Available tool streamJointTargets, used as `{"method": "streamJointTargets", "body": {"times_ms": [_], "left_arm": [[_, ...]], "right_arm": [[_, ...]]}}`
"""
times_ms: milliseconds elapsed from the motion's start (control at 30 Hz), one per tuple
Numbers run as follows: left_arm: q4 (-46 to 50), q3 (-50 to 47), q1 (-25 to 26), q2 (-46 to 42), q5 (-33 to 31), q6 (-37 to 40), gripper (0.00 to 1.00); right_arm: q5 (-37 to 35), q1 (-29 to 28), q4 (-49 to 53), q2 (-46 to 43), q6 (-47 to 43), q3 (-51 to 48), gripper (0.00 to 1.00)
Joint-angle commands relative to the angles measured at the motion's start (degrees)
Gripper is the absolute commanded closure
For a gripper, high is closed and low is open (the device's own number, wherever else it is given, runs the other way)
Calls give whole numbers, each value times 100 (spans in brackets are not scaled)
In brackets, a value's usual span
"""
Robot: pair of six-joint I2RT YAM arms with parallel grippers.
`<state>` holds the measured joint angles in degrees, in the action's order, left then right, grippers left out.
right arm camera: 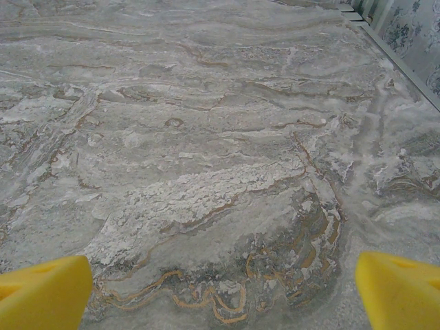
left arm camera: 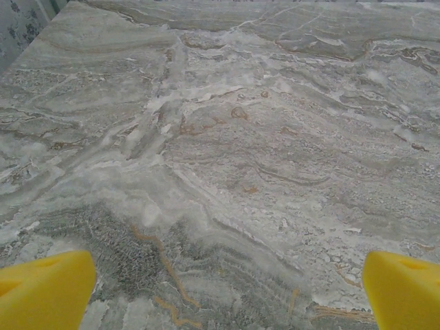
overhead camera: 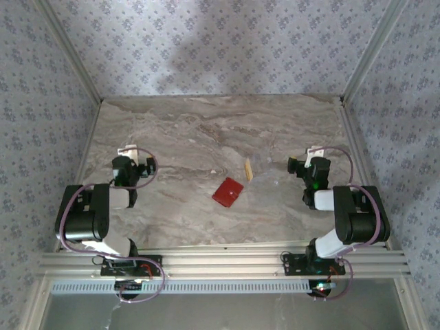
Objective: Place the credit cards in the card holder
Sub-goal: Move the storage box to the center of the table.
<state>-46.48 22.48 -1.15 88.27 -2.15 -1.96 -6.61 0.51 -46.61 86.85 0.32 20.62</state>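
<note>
**Marbled surface [overhead camera: 206, 130] between floral-print walls [overhead camera: 227, 41]**

Grey-brown veining runs across the surface under both wrist cameras. Near the middle lies the red card holder [overhead camera: 227, 192], flat. A tan-yellow credit card [overhead camera: 249, 168] sits just beyond its far right corner. The left gripper [overhead camera: 128, 151] and right gripper [overhead camera: 313, 152] sit well apart on either side, jaws spread wide, holding nothing. A metal rail [overhead camera: 220, 261] edges the near side.

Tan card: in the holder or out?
Out. The tan card sits on the marble table, beside the red card holder rather than tucked into it.
</note>
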Motion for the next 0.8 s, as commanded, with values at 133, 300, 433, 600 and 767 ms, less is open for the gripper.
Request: {"method": "streamJointTargets", "body": {"times_ms": [133,300,433,600,767], "left_arm": [[-37,117,-35,-33,-18,-11,0],[983,536,54,-382,-547,-113,0],[3716,1840,350,-820,-1805,-780,0],[5522,2886,216,-760,-958,-2710,0],[5081,2805,-83,-710,1308,-3177,0]], "right_arm": [[59,58,-95,51,-84,119,0],[-372,-27,96,-196,-28,152,0],[-841,-183,1842,-1417,121,699,0],[-1124,-131,3582,-2700,2051,1296,0],[-182,633,5013,-3740,3938,1488,0]]}}
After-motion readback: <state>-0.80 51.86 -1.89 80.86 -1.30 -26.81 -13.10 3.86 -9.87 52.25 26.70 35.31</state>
